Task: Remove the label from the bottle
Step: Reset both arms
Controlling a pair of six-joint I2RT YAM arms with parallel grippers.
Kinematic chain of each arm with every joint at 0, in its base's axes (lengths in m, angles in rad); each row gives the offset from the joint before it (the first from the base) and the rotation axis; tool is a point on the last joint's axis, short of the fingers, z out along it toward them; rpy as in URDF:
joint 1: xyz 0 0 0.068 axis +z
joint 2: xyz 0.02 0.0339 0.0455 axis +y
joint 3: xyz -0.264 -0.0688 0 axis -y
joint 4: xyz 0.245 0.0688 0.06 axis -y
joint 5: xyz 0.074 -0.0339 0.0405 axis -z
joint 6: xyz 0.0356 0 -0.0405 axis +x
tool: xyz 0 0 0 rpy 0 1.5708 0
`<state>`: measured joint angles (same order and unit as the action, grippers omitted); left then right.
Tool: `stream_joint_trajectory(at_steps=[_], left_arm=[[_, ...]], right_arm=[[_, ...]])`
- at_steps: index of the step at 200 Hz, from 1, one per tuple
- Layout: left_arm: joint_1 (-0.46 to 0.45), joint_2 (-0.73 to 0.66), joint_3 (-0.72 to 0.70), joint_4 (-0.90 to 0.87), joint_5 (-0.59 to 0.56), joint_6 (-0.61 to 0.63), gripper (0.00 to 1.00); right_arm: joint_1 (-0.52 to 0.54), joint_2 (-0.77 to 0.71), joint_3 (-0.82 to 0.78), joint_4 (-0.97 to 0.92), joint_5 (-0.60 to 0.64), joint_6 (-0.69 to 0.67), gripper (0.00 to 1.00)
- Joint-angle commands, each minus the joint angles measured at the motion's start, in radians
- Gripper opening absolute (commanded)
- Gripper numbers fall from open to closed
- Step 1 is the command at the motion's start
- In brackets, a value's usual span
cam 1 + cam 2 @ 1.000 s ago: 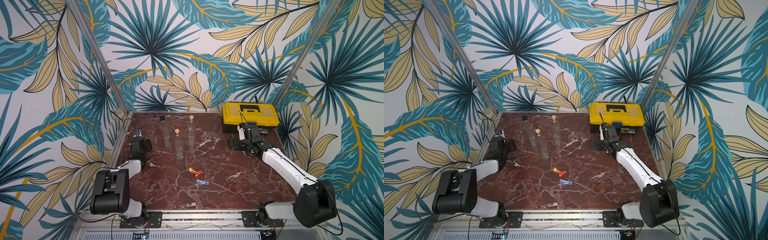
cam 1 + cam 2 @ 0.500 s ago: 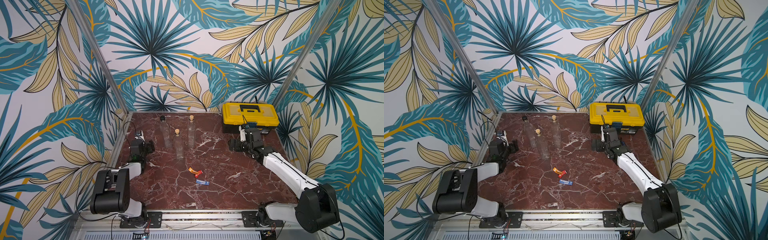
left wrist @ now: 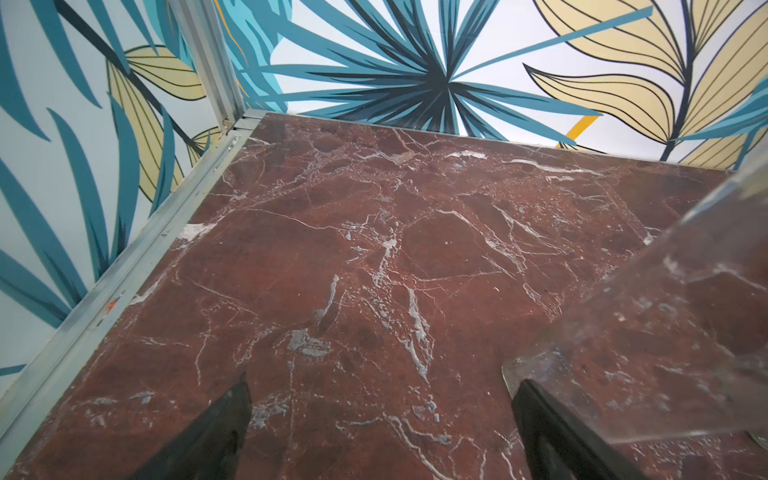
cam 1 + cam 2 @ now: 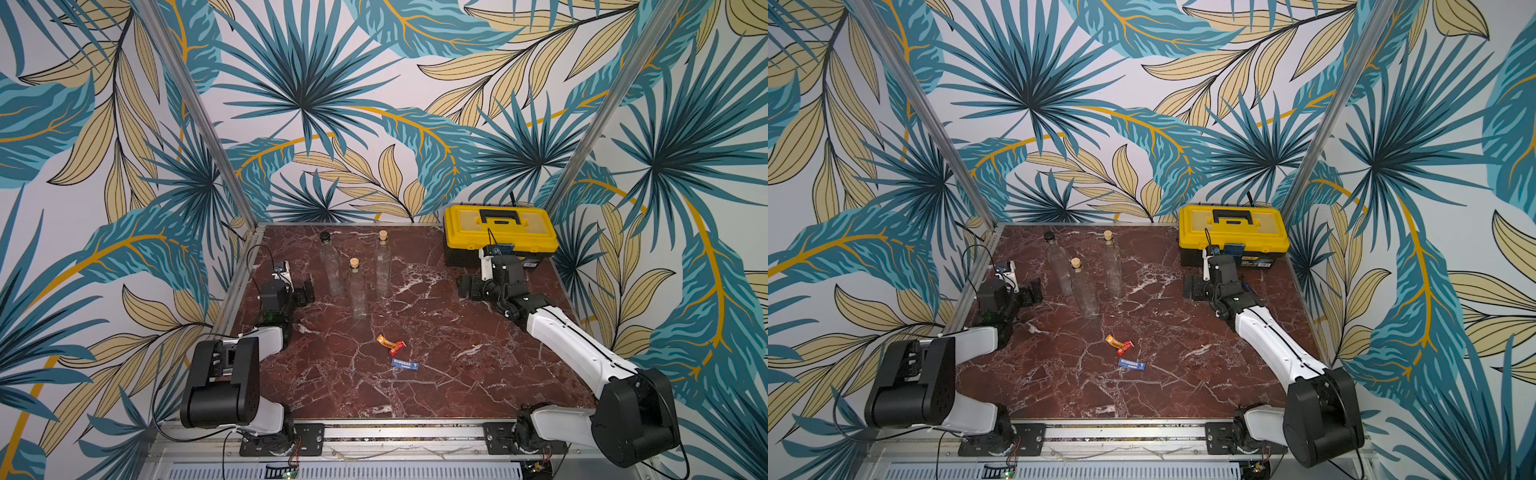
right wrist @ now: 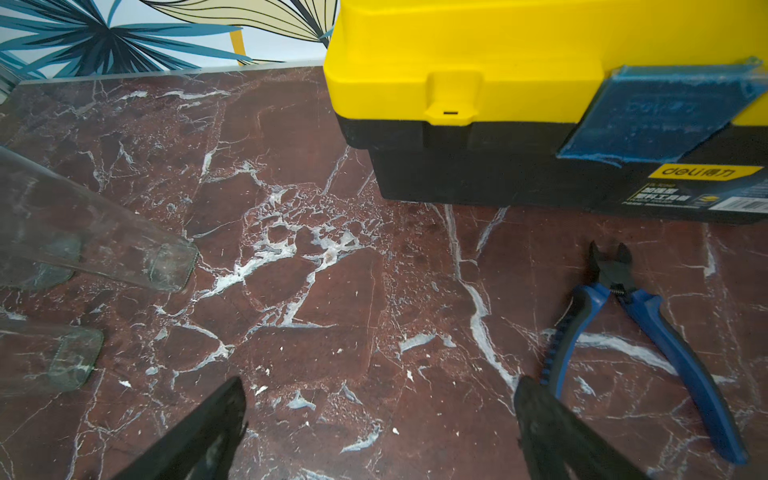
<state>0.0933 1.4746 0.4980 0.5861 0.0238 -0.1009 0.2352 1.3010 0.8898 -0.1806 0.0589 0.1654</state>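
Our left fingers (image 3: 208, 440) and right fingers (image 5: 199, 440) gape empty. Three clear glass bottles (image 4: 358, 291) stand apparently bare on the red marble counter (image 4: 457, 365), with an orange label (image 4: 390, 343), a red label and a blue label (image 4: 405, 365) nearby. We judge peeling done; retreat next.

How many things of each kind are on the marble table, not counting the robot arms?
Clear bottles: 3
Loose label strips: 3
Yellow toolbox: 1
Blue-handled cutters: 1
Total: 8
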Motion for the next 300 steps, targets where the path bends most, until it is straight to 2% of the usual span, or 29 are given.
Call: stream_joint_trajectory(at_steps=[1,45,65,143,180,251,300], left_arm=[[-0.003,-0.003,-0.018,0.061,0.037,0.025,1.0],[-0.009,0.002,-0.052,0.125,0.031,0.034,1.0],[-0.02,0.035,-0.095,0.233,0.02,0.042,1.0],[-0.024,0.033,-0.096,0.231,0.009,0.043,1.0],[-0.027,0.034,-0.096,0.232,0.001,0.045,0.99],[-0.032,0.035,-0.095,0.233,-0.01,0.047,1.0],[-0.033,0.035,-0.095,0.232,-0.01,0.048,1.0]], right_arm=[[-0.005,-0.023,-0.025,0.027,-0.002,-0.021,0.99],[-0.009,-0.025,-0.042,0.053,-0.012,-0.009,1.0],[-0.01,-0.03,-0.053,0.069,-0.006,-0.014,1.0],[-0.016,-0.052,-0.096,0.11,0.115,-0.091,0.99],[-0.055,-0.029,-0.138,0.196,0.162,-0.126,1.0],[-0.163,0.075,-0.268,0.488,0.121,-0.131,0.99],[-0.206,0.098,-0.319,0.59,0.121,-0.133,0.99]])
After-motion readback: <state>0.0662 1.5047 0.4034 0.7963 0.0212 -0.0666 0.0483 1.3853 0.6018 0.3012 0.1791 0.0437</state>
